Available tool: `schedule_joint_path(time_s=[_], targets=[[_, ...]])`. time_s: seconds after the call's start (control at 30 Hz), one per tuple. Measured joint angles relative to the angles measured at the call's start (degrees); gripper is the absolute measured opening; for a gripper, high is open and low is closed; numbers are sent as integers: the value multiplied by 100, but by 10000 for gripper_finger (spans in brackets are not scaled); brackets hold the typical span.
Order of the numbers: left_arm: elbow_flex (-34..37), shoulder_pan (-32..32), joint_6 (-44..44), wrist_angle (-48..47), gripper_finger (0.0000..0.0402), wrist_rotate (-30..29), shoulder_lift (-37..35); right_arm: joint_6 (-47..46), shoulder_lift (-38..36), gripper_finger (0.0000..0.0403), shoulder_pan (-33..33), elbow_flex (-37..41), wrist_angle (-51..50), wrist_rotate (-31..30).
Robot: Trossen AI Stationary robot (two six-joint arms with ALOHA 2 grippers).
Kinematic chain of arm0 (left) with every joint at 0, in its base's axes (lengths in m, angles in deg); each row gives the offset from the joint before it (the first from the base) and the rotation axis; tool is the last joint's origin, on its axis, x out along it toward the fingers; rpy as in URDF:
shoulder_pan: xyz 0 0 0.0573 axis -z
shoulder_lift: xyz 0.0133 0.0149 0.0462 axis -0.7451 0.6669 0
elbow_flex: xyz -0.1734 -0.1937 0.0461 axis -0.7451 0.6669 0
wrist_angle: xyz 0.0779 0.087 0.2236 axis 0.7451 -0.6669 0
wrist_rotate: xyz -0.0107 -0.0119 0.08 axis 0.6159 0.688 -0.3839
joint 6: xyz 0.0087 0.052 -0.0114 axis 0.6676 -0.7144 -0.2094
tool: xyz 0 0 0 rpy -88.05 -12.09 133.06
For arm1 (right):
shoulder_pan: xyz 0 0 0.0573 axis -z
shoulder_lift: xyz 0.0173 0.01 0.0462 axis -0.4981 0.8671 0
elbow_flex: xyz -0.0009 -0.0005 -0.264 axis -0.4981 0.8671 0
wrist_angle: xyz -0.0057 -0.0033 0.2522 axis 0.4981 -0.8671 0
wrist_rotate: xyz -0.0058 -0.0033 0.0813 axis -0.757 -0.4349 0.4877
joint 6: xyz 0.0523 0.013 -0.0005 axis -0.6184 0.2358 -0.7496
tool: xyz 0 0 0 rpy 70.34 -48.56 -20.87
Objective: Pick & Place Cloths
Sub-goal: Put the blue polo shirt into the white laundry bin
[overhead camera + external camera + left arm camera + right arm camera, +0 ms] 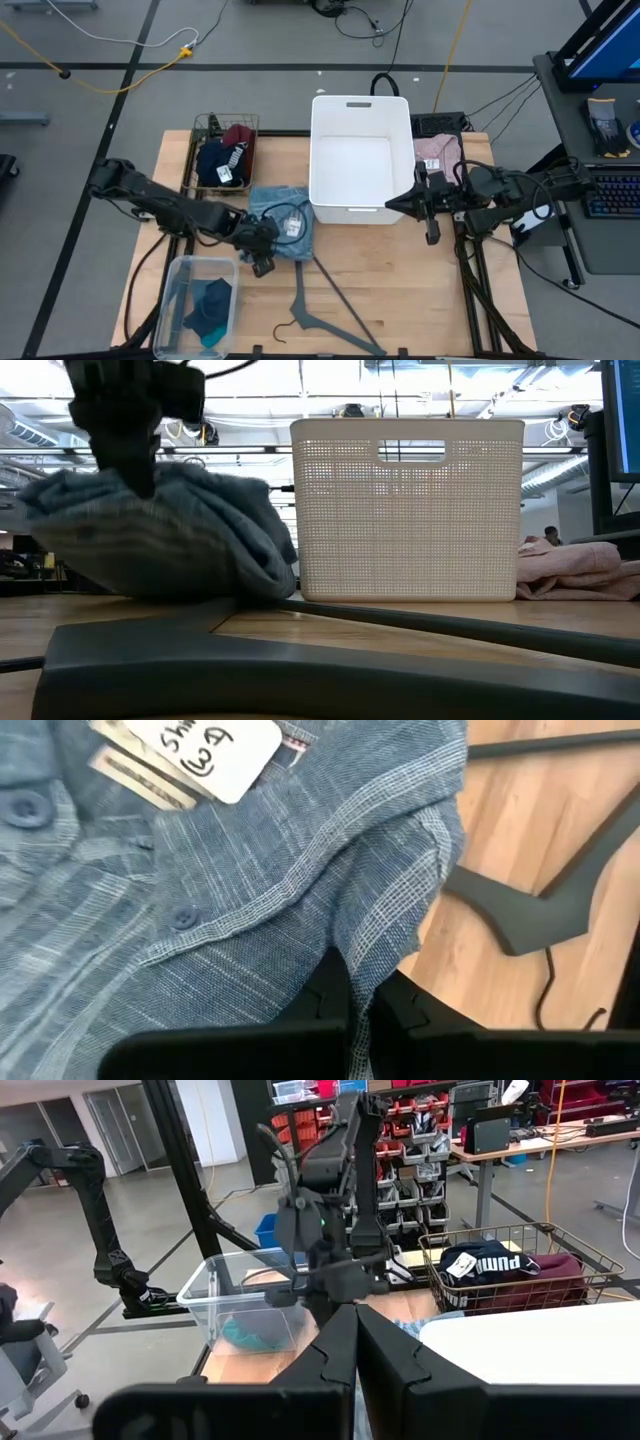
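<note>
A slate-blue button shirt (285,218) with a white tag lies roughly folded on the table, its near-left edge lifted, against the white basket's near-left corner. It fills the left wrist view (200,900) and shows in the low view (170,535). My left gripper (262,246) (358,1010) is at the shirt's near-left edge, shut on it. My right gripper (395,207) (355,1345) is shut and hangs by the white basket's right wall, touching nothing. Navy and maroon cloths (225,155) lie in a wire basket. A teal cloth (208,305) lies in a clear bin, and a pink cloth (438,150) is right of the white basket. My left gripper pinches a raised fold of the shirt (390,935) at its near-left edge between the two fingers (322,1005). It comes from the table's left, slanting down. Several layers seem gathered there. The rest of the shirt rests slack on the table.
The white perforated basket (318,150) stands at the table's far middle. A grey plastic hanger (325,300) lies on the near middle of the table, right of the clear bin (175,275). The wire basket (200,130) sits far left. Bare wood shows near right.
</note>
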Motion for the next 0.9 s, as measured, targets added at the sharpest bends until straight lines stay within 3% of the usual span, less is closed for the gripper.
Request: schedule_joint_path(time_s=[0.27, 0.9], targets=[[-1040, 9, -178, -1172, 0, -256, 0, 2, 52, 0, 0, 0, -2, 0], [-4142, 44, -190, -4303, 0, -1929, -7, 177, 67, 0, 0, 0, 0, 22]])
